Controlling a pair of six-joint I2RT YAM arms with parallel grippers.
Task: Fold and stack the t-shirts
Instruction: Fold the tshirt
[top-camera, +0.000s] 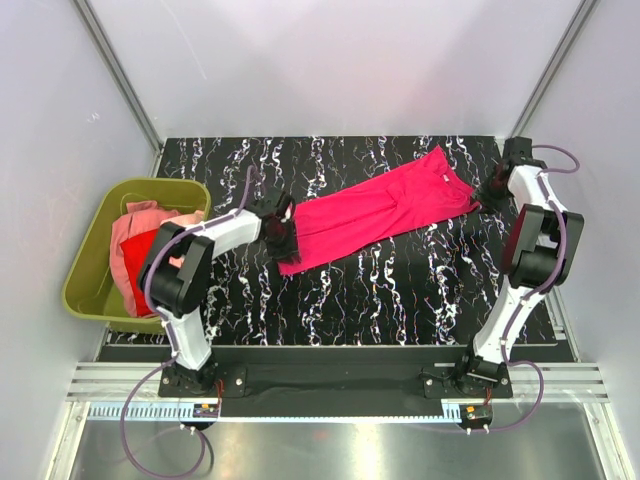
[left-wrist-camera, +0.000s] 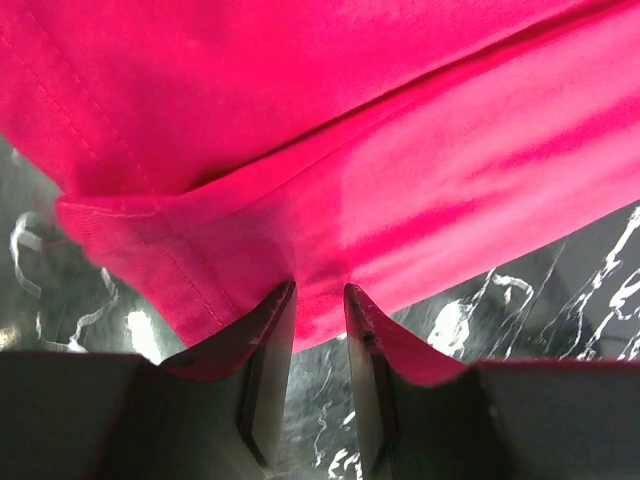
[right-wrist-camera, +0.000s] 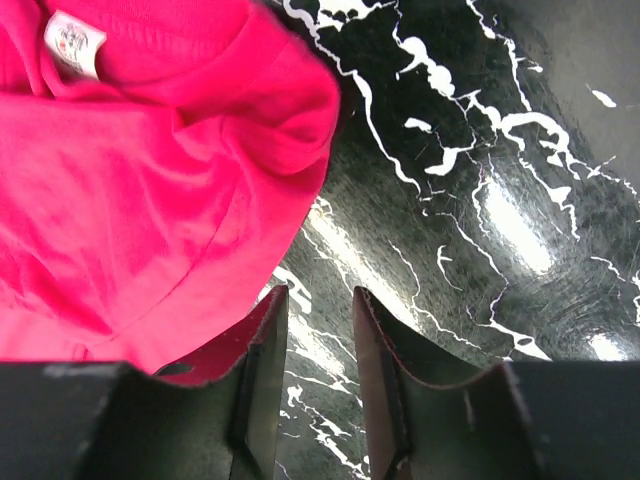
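Worktop (top-camera: 400, 290): black slab with white veining, carrying one shirt, a tub and both arms at its near edge

Magenta t-shirt (top-camera: 380, 210): folded lengthwise into a long narrow strip, lying flat across the middle of the worktop. Its long axis runs on a diagonal, from the hem end toward the left edge up to the collar end toward the far right corner

Olive tub (top-camera: 85, 290): on the worktop at its left edge, holding the rest of the pile

Red t-shirt (top-camera: 135, 265) and salmon t-shirt (top-camera: 135, 225): crumpled together in the tub, unfolded

Left gripper (left-wrist-camera: 320, 295): at the hem end of the strip, the nearer arm for that end. The jaws stand close together with the cloth edge reaching in between the tips; whether they have bitten cannot be told

Right gripper (right-wrist-camera: 315, 295): at the collar end, by the far right corner. The jaws are a little apart with bare worktop showing between them, and the cloth lies just to one side, touching one finger

White neck label (right-wrist-camera: 73, 42): inside the collar, face up

Judgement: with one gripper at each end of the long axis, the next fold likely brings the ends together
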